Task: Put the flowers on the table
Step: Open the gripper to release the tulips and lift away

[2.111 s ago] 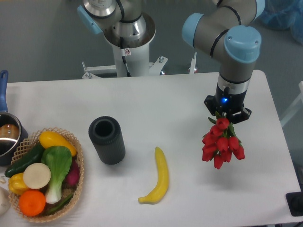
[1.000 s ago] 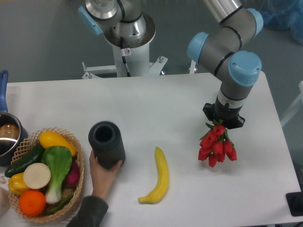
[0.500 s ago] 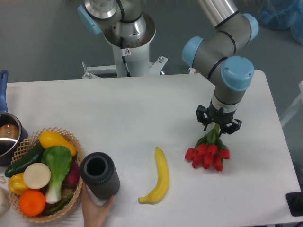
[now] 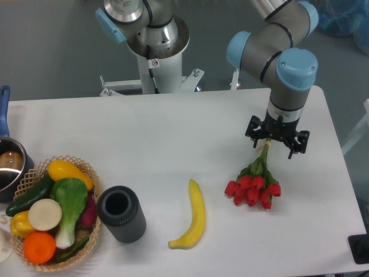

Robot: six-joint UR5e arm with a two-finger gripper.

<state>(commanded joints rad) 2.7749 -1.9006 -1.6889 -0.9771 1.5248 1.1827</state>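
Observation:
The flowers [image 4: 252,186], a bunch of red tulips with green stems, lie on the white table [image 4: 190,127] at the right, buds toward the front, stems pointing back. My gripper [image 4: 277,138] hangs just above the stem ends, its fingers spread wide apart and holding nothing. The stems lie below the open fingers and are not clamped.
A yellow banana [image 4: 194,216] lies left of the flowers. A dark grey cylinder vase [image 4: 121,213] stands front left beside a wicker basket [image 4: 95,199] of vegetables. A pot [image 4: 8,167] sits at the left edge. The robot base [image 4: 155,52] is behind the table.
The gripper lowered the flowers onto the table, opened and rose slightly to the right. A person's hand moved the grey vase forward and left, then withdrew.

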